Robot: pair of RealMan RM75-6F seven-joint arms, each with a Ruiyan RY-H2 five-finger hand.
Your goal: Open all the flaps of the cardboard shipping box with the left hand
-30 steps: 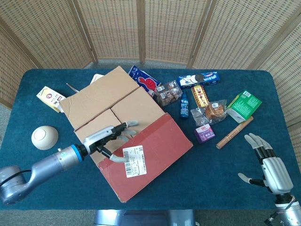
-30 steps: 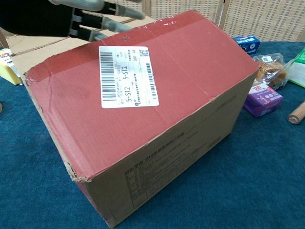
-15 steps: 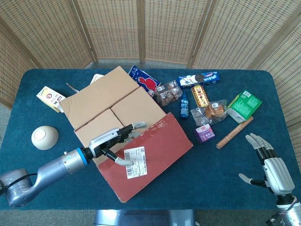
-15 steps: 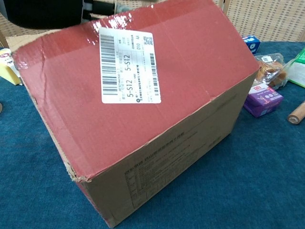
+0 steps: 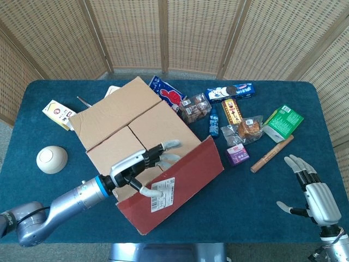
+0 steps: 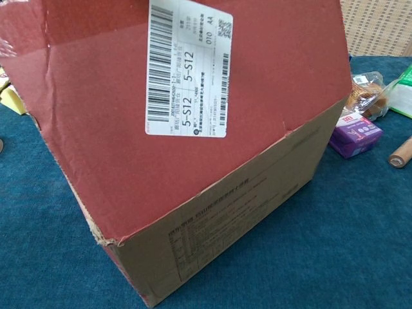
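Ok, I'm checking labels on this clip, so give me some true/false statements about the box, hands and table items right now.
1. The left robot hand is at the red flap, which is raised. True.
2. The right robot hand holds the rolling pin. False: it is open, apart from it.
3. A shipping label is on the red flap. True.
4. The white bowl sits inside the box. False: it is on the table, left of the box.
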